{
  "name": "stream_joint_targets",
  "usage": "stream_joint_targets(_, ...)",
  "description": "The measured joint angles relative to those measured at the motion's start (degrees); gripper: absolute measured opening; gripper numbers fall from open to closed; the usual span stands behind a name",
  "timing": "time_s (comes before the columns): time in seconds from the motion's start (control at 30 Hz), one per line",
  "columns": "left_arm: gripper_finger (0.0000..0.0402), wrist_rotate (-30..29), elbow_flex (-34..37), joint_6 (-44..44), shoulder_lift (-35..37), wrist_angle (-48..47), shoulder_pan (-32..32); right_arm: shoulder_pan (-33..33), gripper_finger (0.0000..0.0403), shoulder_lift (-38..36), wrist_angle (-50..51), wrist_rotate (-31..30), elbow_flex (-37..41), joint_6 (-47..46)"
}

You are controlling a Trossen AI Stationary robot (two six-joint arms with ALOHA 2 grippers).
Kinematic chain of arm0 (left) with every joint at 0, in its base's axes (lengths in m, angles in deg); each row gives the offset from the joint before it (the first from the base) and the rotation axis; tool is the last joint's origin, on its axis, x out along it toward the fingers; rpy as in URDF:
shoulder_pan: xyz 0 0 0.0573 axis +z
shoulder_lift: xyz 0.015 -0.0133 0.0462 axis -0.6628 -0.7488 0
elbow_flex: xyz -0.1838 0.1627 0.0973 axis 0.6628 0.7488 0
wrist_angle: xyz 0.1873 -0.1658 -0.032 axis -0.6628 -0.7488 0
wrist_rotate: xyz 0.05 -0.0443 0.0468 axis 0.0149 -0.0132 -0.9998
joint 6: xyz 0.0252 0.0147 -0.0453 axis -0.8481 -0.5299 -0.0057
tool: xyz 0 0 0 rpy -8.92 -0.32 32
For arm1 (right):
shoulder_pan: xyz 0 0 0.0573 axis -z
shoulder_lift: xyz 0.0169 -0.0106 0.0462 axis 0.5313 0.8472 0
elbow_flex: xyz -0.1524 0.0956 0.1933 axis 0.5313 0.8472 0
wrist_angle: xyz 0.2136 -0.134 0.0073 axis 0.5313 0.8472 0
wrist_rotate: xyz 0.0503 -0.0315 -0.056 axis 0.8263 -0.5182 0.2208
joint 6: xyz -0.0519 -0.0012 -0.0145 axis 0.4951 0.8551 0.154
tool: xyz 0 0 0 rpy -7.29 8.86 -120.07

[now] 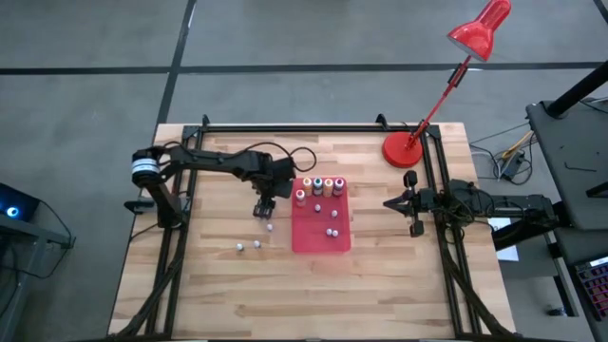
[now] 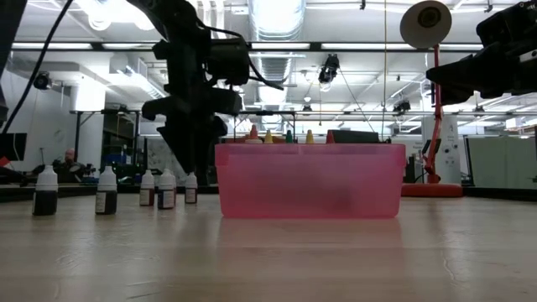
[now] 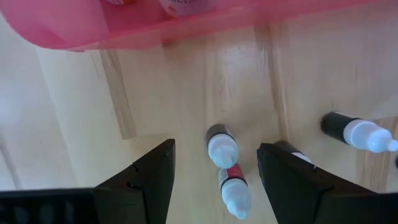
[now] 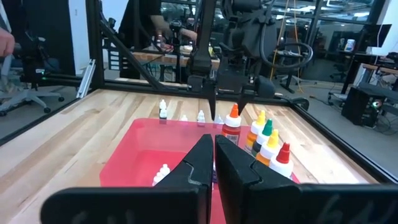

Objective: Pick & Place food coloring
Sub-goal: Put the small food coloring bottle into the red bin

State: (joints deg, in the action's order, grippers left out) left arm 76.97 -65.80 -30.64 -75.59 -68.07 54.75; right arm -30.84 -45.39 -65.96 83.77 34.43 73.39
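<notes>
Bottles (image 3: pixel 222 148) of food coloring stand loose on the worktop beside the red tray (image 1: pixel 320 239); left hand (image 3: pixel 214 180) hovers spread over one, apparently ready to descend and pinch. Right hand (image 4: pixel 214 163) waits pressed together near the right edge.

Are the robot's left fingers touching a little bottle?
Apart. The left wrist view shows the open left gripper with bare wood between its fingers and the small white-capped bottle.

Tray (image 3: pixel 124 31) cut off by left wrist view's edge; bottle (image 3: pixel 298 157) half hidden behind finger.
</notes>
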Motion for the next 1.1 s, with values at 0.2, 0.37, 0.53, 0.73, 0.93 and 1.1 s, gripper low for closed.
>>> stream_joint_targets(0.2, 0.0199, 0.0, 0.01, 0.02, -1.67, 1.01, 0.0, -0.01, 0.0009, -0.04, 0.0, 0.02, 0.0, -0.01)
stream_joint_targets(0.37, 0.0199, 0.0, 0.01, 0.02, -2.74, 1.59, 0.02, -0.01, 0.0009, 0.0, 0.0, 0.02, 0.0, -0.03)
stream_joint_targets(0.53, 0.0199, 0.0, 0.01, 0.08, -3.85, 1.55, 0.04, 0.0, 0.0009, -0.04, 0.0, 0.0, 0.0, -0.13)
stream_joint_targets(0.73, 0.0194, -0.01, 0.01, 0.09, -4.05, 1.57, 0.04, 0.0, 0.0009, -0.04, -0.01, 0.02, 0.0, -0.01)
stream_joint_targets(0.93, 0.0147, -0.01, 0.01, 0.39, -4.05, 0.96, 0.04, 0.0, 0.0009, -0.04, -0.02, 0.02, 0.0, -0.01)
stream_joint_targets(1.1, 0.0094, -0.02, 0.03, 0.39, -4.05, 0.72, 0.04, 0.0, 0.0009, -0.04, 0.0, 0.0, 0.0, -0.05)
